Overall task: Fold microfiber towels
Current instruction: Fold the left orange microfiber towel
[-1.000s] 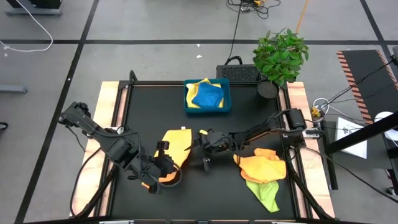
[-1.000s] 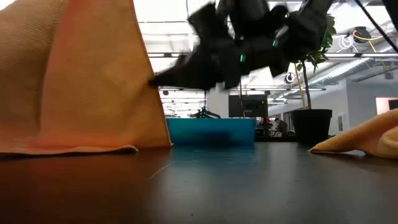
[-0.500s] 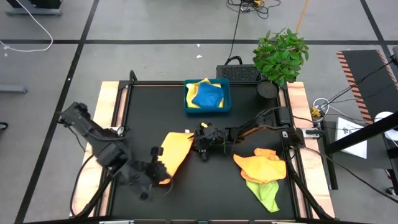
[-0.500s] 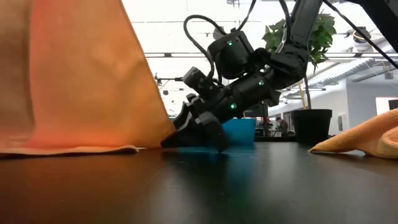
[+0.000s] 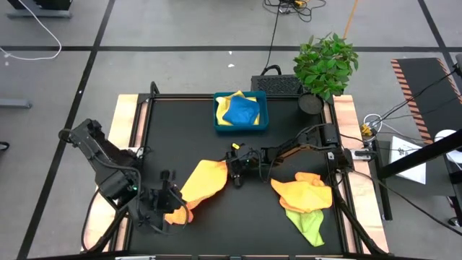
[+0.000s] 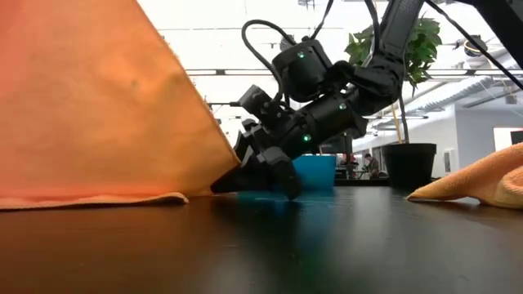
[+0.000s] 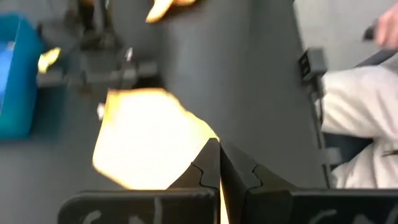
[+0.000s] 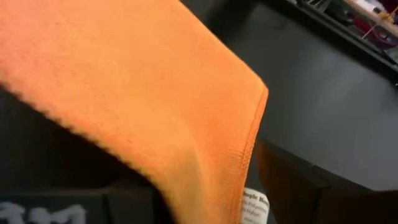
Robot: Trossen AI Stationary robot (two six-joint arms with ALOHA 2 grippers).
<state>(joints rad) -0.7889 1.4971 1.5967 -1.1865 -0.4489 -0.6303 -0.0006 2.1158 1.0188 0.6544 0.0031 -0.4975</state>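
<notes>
The orange-yellow towel is soft cloth with a fine, nubby matt weave, a stitched hem and a small white printed label. The table has a smooth black top with a faint sheen, and pale bare wood along its 9 and 3 o'clock edges. The blue tray looks like smooth, rigid plastic. The right gripper is matt black, hard-shelled.

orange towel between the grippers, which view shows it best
The high view: the whole orange towel shows, stretched between the left gripper and the right gripper. The low view shows one raised sheet, the right wrist view a hemmed corner with its label, the left wrist view a bright blur.
</notes>
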